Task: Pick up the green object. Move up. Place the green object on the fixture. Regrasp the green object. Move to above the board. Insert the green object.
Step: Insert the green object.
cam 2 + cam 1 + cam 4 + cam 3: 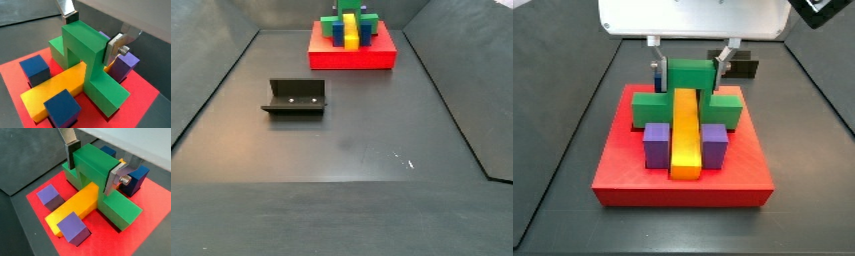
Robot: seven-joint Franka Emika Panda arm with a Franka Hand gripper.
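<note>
In a side view we see the large flat red board (683, 180) carrying a long yellow bar (687, 133) flanked by purple blocks (655, 144). Over the bar straddles the bright green U-shaped plastic block (688, 88), pinched at its top between the gripper's (690, 68) silver plate fingers (69, 150).

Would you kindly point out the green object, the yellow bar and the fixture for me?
green object (83, 42), wrist view, its upper face.
yellow bar (686, 130), side view, middle of its top.
fixture (295, 97), side view, its upright plate.
gripper (93, 162), wrist view, straddling the green object.
</note>
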